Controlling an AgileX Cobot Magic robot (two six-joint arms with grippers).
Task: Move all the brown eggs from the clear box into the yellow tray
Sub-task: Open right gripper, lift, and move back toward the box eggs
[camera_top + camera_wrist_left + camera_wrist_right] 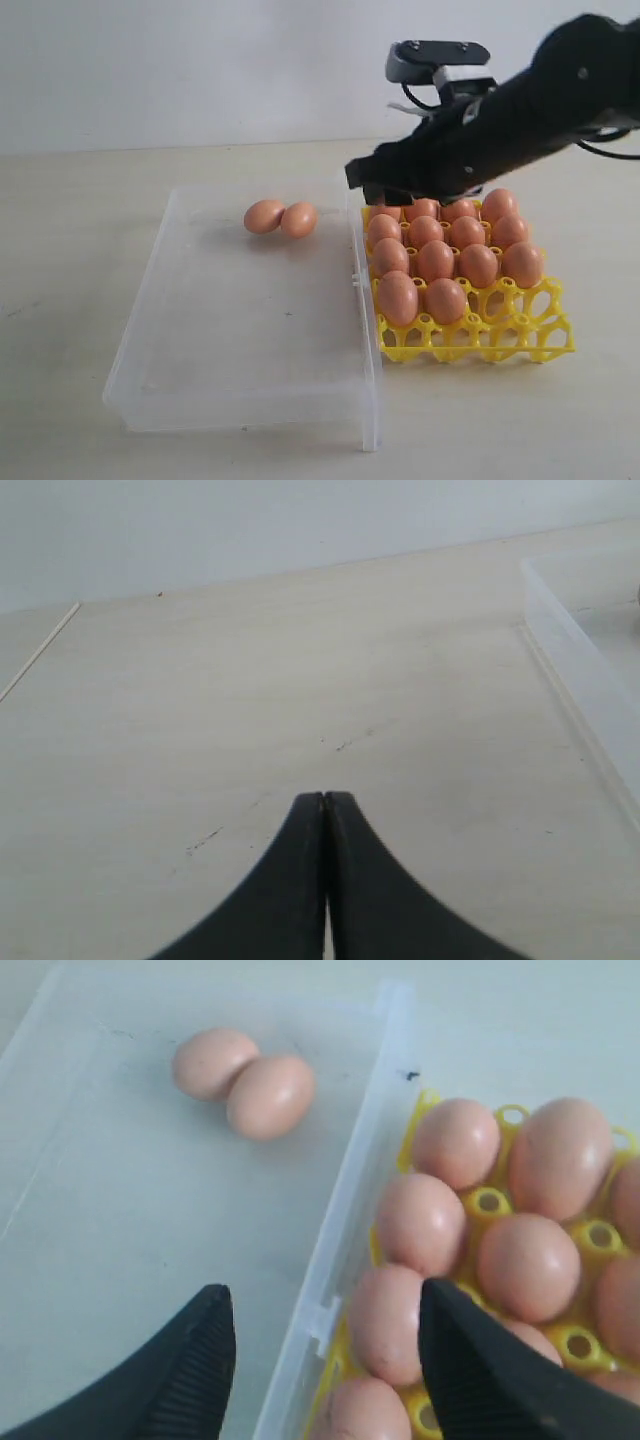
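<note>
Two brown eggs (265,216) (299,219) lie touching on the far part of the clear box (170,330). Right beside it, the yellow tray (520,335) holds several brown eggs (435,260) in its rear and left cups. My right gripper (380,192) hangs over the tray's far left corner. In the right wrist view this gripper (325,1305) is open and empty, straddling the box wall (345,1210), with the two loose eggs (270,1095) ahead and tray eggs (420,1222) beside one finger. My left gripper (325,800) is shut, empty, over bare table.
The tray's front right cups (525,300) hold no eggs. The box's left wall (575,665) shows at the edge of the left wrist view. A pale wall stands behind the table (80,250).
</note>
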